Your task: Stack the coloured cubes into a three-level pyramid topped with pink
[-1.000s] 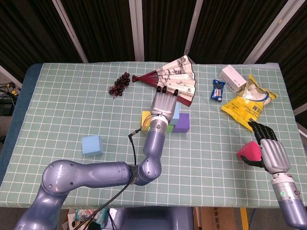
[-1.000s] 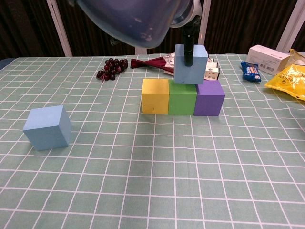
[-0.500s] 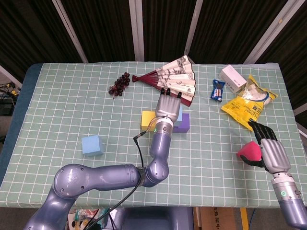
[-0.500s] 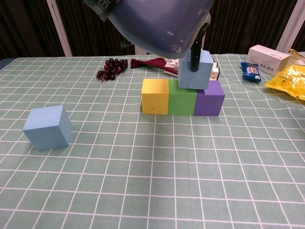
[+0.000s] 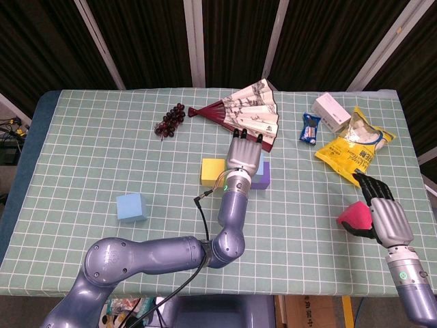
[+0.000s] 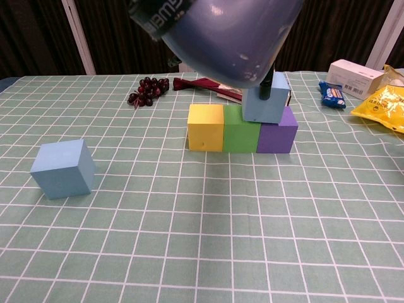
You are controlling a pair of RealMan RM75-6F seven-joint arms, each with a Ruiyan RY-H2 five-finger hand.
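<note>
Yellow, green and purple cubes stand in a row mid-table. My left hand holds a light blue cube low over the seam between green and purple; whether it touches them I cannot tell. A dark finger lies across the cube's front. In the head view the hand hides the green cube, leaving the yellow cube and the purple cube showing. A second light blue cube sits alone at the front left. My right hand grips the pink cube near the right edge.
Dark grapes and a folding fan lie behind the row. A white box, a blue packet and a yellow snack bag sit at the back right. My left arm fills the top of the chest view.
My left hand has carried the light blue cube to the right and down, from above the green cube to the green-purple seam. The right hand and pink cube have not moved.
</note>
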